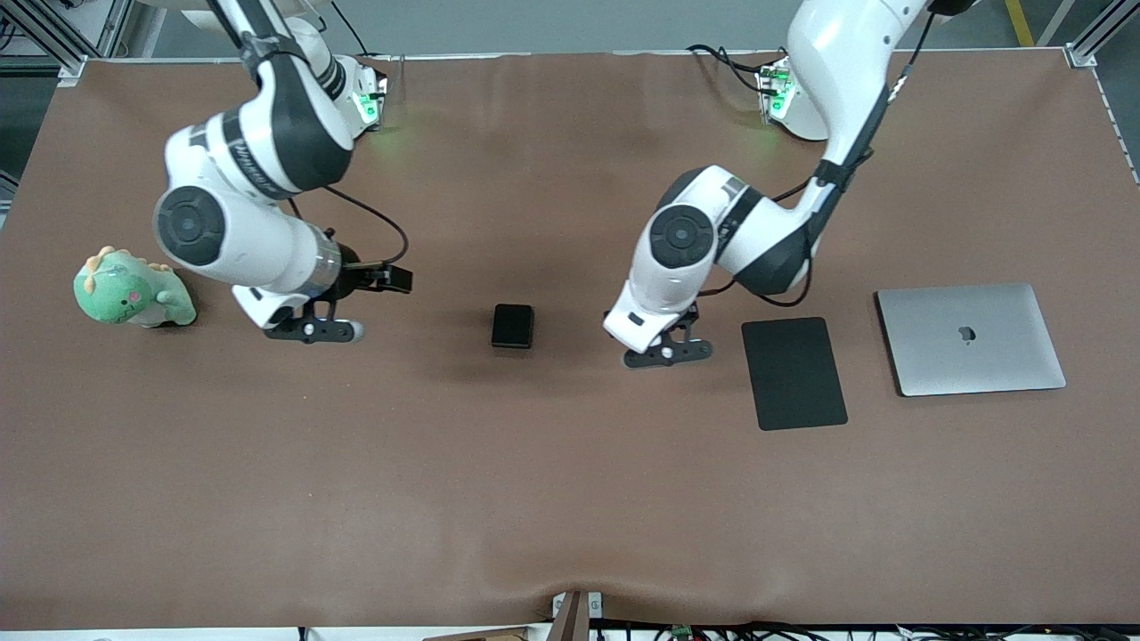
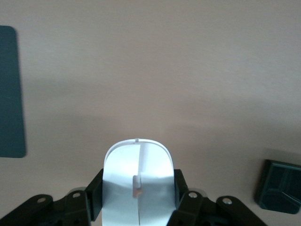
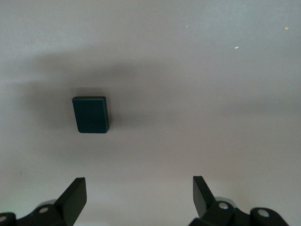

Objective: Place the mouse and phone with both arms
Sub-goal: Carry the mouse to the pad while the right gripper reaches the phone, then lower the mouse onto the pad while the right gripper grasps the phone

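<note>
The mouse (image 2: 138,181) sits clamped between the fingers (image 2: 93,193) of the left gripper (image 1: 668,352), its white shell and grey centre line showing in the left wrist view; in the front view the gripper and arm hide it. That gripper hangs over bare table between the phone (image 1: 513,326) and the mouse pad (image 1: 793,373), and the mouse is held clear of the table. The phone lies flat on the brown table (image 1: 570,499) near its middle, apart from both grippers; the left wrist view catches it (image 2: 279,186) at the frame's edge, and the right wrist view shows it (image 3: 91,114) lying alone on the cloth. The right gripper (image 1: 313,330) hovers over the table between the phone and a green plush dinosaur (image 1: 132,291), its fingers (image 3: 74,196) spread wide with nothing between them. The mouse pad, a flat black sheet, lies toward the left arm's end of the table, just beside the left gripper, and a closed silver laptop (image 1: 971,337) lies beside the pad, closer still to that end. The plush toy rests near the right arm's end. Both arms reach out from green-lit bases along the table's edge farthest from the front camera.
</note>
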### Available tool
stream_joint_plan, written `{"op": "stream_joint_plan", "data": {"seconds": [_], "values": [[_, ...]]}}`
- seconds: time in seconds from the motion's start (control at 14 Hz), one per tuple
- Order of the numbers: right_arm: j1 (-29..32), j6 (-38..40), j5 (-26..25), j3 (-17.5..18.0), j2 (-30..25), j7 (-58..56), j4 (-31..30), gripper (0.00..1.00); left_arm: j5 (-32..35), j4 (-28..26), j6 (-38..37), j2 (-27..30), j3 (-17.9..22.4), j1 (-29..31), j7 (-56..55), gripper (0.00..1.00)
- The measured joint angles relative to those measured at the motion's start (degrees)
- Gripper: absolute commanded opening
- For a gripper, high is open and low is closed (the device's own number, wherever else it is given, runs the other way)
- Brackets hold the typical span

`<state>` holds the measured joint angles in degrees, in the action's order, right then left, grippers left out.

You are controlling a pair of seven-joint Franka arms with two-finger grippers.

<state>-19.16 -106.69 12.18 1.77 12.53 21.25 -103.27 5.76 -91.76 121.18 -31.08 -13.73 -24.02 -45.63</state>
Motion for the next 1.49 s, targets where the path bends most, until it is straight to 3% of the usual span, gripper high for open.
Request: {"op": "stream_joint_plan", "data": {"seconds": [0.28,0.5,0.93,1.49], "values": [[-4.03,-8.65,0.01,0.00,0.52,2.03,-5.45,1.00,0.00,-8.88,-0.31,4.71,-0.38,4.13,8.92,0.00],[-7.97,-13.65,0.02,0.00,2.93,6.47,-7.57,1.00,0.00,-12.26,-0.31,7.80,-0.38,8.21,12.84,0.00],[-13.26,-26.50,0.02,-0.06,11.53,9.92,-7.90,1.00,0.00,-12.57,-0.59,8.91,-0.26,20.04,22.26,0.00],[-14.27,-36.21,0.02,-0.11,17.85,9.91,-7.37,1.00,5.05,-11.61,7.28,2.59,-0.08,22.79,23.53,0.00]]}}
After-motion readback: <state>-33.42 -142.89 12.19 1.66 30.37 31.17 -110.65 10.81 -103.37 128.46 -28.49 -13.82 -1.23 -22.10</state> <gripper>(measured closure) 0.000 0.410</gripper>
